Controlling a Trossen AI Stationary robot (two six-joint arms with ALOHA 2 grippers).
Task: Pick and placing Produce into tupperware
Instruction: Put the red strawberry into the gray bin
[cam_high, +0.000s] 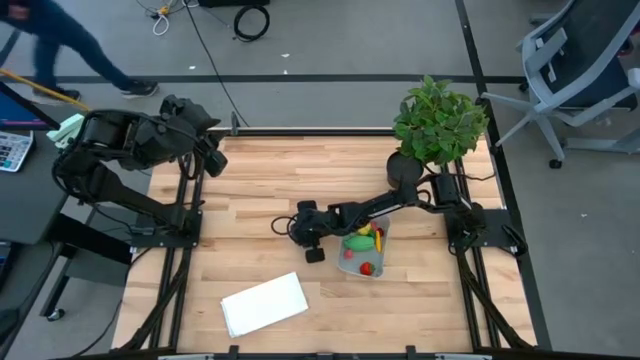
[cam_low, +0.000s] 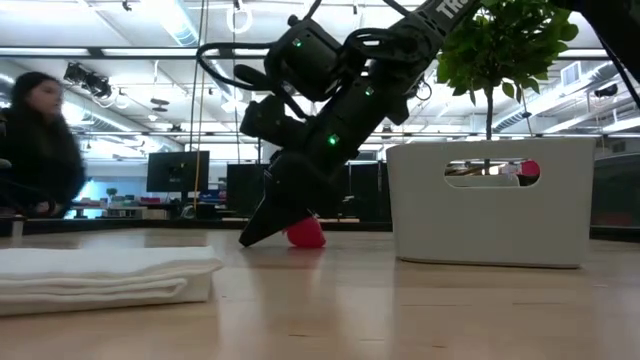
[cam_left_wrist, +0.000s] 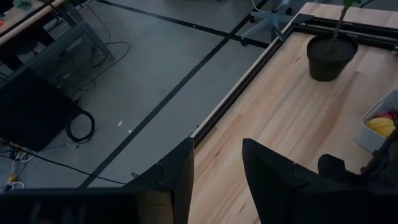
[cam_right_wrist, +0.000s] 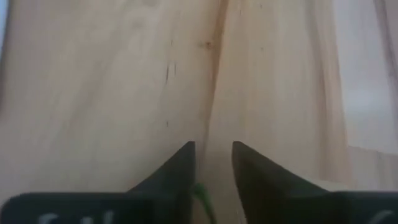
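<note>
The pale tupperware (cam_high: 383, 262) stands right of the table's centre and holds a green oval (cam_high: 357, 242), a yellow piece (cam_high: 372, 235) and a red piece (cam_high: 367, 267). It stands close in the low view (cam_low: 490, 215). My right gripper (cam_high: 284, 226) reaches down to the table just left of it, its fingertips (cam_low: 248, 240) at the wood, narrowly apart (cam_right_wrist: 213, 146). A red strawberry-like piece (cam_low: 306, 233) shows at its fingers in the low view. My left gripper (cam_high: 214, 160) waits open at the far left edge (cam_left_wrist: 217, 146). My right gripper comes slanting down from the table's right, fingertips on the wood. The red piece (cam_low: 310, 235) sits by the fingers, low at the table. Only a green sliver (cam_right_wrist: 200, 198) of it shows between the fingers in the wrist view; the fingers hide the contact itself.
A flat white sheet (cam_high: 265, 303) lies near the front edge and shows in the low view (cam_low: 100, 272). A potted leafy plant (cam_high: 440, 120) stands at the far right. A person (cam_low: 35, 140) is beyond the table's left side. Bare wood lies between the sheet and the gripper.
</note>
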